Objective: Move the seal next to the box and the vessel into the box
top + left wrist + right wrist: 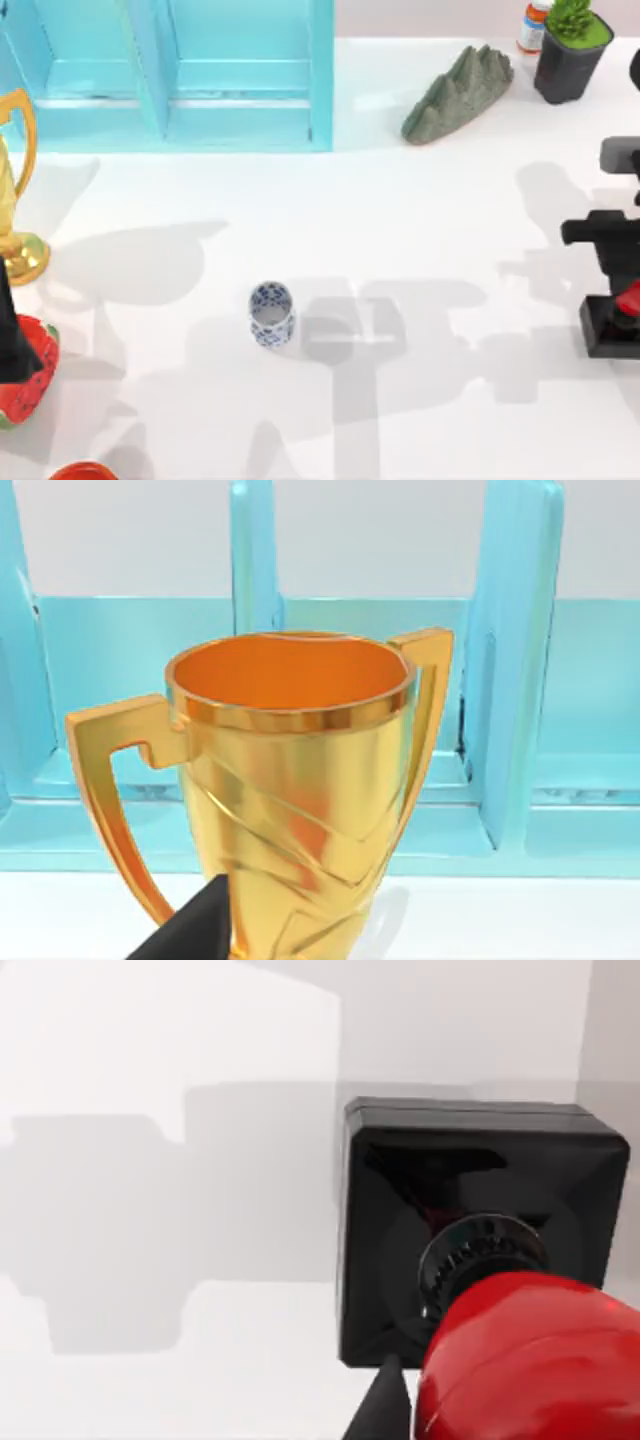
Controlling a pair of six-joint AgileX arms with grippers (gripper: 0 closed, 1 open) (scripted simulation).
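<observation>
Right end effector [625,300] is sitting at 3 o'clock on the table [420,230], right at the edge, directly over the seal [612,322]; in the right wrist view the seal's [480,1230] red knob is filling the near corner with one dark fingertip [385,1405] showing just beside it, black block base resting flat on the table. Can't tell whether the fingers are clamping the knob or just flanking it. Left end effector [12,340] is sitting at 9 o'clock at the table's left edge, partly cut off; its opening is also a cannot-tell, one dark finger [190,930] showing in the left wrist view in front of the golden trophy [290,790]. Vessel [271,314] is standing upright slightly toward 7 o'clock from centre, alone, well apart from both arms. Trophy [15,200] is standing at 9 o'clock, above the left end effector. Farther back, the turquoise box [180,80] is occupying 11 o'clock along the far edge, open side facing the table. A grey rock [458,95] is lying at 1 o'clock, with a black plant pot [570,50] and a small bottle [535,25] near 2 o'clock.
</observation>
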